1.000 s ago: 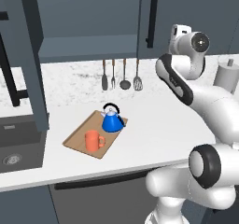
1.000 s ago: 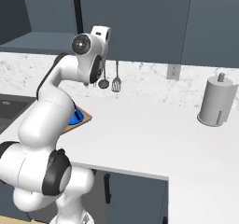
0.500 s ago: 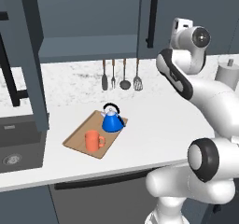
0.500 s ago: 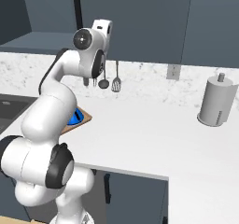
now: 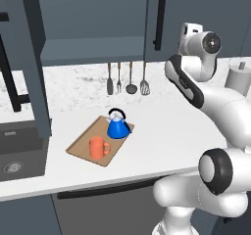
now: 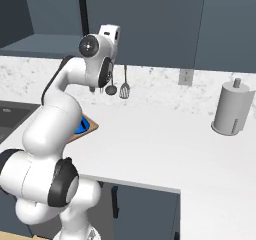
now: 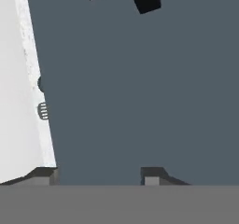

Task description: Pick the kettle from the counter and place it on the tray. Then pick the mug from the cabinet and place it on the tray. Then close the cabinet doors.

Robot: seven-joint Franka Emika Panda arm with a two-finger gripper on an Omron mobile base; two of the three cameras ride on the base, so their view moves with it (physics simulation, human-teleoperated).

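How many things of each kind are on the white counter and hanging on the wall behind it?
Kettle: 1
Mug: 1
Tray: 1
Hanging utensils: 4
Paper-towel roll: 1
Total: 8

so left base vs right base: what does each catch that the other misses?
Left base only: the orange mug and whole blue kettle sitting on the wooden tray, plus the open left cabinet door and the inner shelf.
Right base only: the grey paper-towel roll on its stand in full and the wall outlet.
Both: the white counter, the hanging utensils, the arm's raised wrist in front of the right cabinet door, and the black bar handle.
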